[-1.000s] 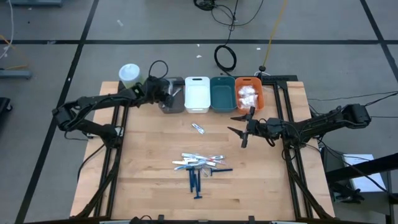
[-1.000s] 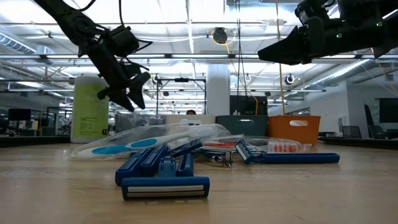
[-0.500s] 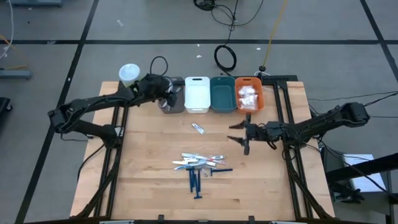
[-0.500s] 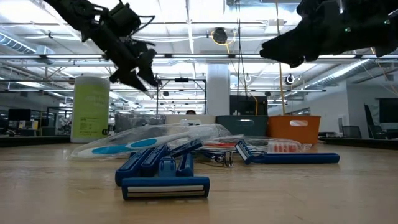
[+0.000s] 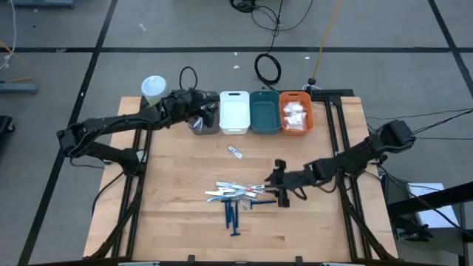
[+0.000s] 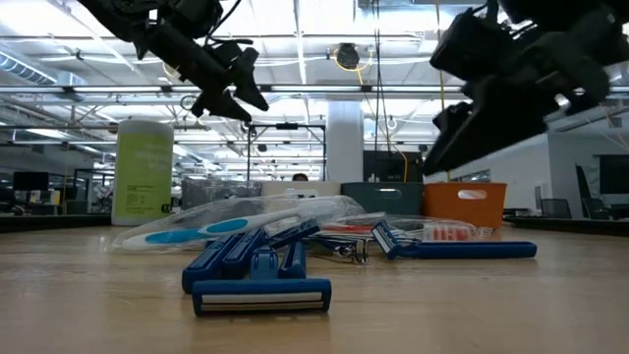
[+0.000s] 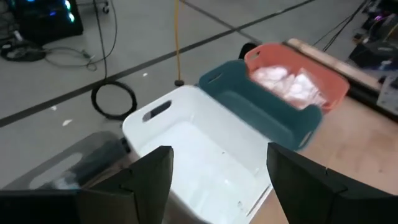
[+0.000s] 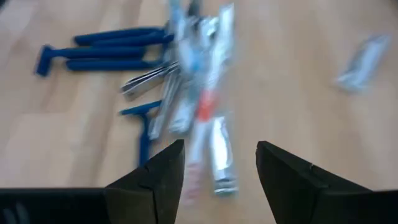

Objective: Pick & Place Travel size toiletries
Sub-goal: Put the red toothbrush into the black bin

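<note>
The travel size toiletries lie heaped mid-table: silvery and pale-blue sticks [image 5: 233,192] and dark blue razors [image 5: 233,214], seen close in the low view [image 6: 260,270]. One small packet [image 5: 235,152] lies alone nearer the bins. White pouches [image 5: 295,113] fill the orange bin [image 5: 309,118]. My right gripper [image 5: 275,186] hovers open just right of the heap, slanting down at the sticks [image 8: 208,118], with nothing between its fingers. My left gripper [image 5: 209,114] hangs open and empty above the grey bin [image 5: 199,127], beside the white bin [image 7: 199,155].
Grey, white [image 5: 234,111], teal [image 5: 264,111] and orange bins stand in a row along the far edge. A pale-green cylinder with a white lid [image 5: 154,89] stands at the far left corner. Bare wood lies left and right of the heap.
My right gripper has swung from in front of the orange bin toward the near edge and left, sinking and tipping down beside the heap. My left gripper has risen above the grey bin and tipped closer to level. The toiletries have not moved.
</note>
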Action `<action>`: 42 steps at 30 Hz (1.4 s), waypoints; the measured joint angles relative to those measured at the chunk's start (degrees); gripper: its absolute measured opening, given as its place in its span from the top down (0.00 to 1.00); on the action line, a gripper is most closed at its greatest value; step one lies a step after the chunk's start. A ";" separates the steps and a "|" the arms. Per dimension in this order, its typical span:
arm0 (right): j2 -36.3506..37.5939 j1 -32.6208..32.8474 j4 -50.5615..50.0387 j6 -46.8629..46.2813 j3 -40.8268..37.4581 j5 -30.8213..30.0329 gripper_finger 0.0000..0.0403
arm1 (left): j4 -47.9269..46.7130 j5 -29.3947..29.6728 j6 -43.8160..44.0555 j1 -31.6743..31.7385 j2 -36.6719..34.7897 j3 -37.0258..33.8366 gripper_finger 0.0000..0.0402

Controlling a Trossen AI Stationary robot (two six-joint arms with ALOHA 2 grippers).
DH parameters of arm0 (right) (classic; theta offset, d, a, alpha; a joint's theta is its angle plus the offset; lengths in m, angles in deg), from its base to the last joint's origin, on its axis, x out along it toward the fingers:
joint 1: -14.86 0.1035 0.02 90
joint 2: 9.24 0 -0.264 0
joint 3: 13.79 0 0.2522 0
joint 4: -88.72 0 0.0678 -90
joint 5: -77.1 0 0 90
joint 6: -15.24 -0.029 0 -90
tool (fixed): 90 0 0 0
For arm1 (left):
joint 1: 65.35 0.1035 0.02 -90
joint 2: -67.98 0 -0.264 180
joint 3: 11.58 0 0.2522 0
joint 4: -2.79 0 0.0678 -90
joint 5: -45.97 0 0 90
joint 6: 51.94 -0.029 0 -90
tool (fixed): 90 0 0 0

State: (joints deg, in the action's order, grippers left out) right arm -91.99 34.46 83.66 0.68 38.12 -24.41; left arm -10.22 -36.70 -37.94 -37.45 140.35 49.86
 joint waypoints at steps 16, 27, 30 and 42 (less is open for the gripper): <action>-10.10 2.04 2.36 -4.33 0.04 1.29 0.61 | -0.59 0.20 0.30 -3.67 0.00 -0.02 0.36; -11.69 0.99 2.45 -2.62 0.04 1.29 0.75 | -0.55 0.22 0.46 -4.79 0.00 -0.04 0.36; -11.69 0.30 2.50 -2.14 0.04 1.34 0.81 | -0.55 0.22 0.45 -4.81 0.00 -0.04 0.36; -3.82 -0.11 -0.88 3.28 0.02 1.06 0.91 | -0.46 -3.71 2.32 -4.81 0.00 -0.04 0.36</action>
State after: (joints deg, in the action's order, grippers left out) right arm -95.81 34.35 82.79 3.96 38.14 -23.35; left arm -10.68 -40.41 -35.62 -42.26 140.35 49.82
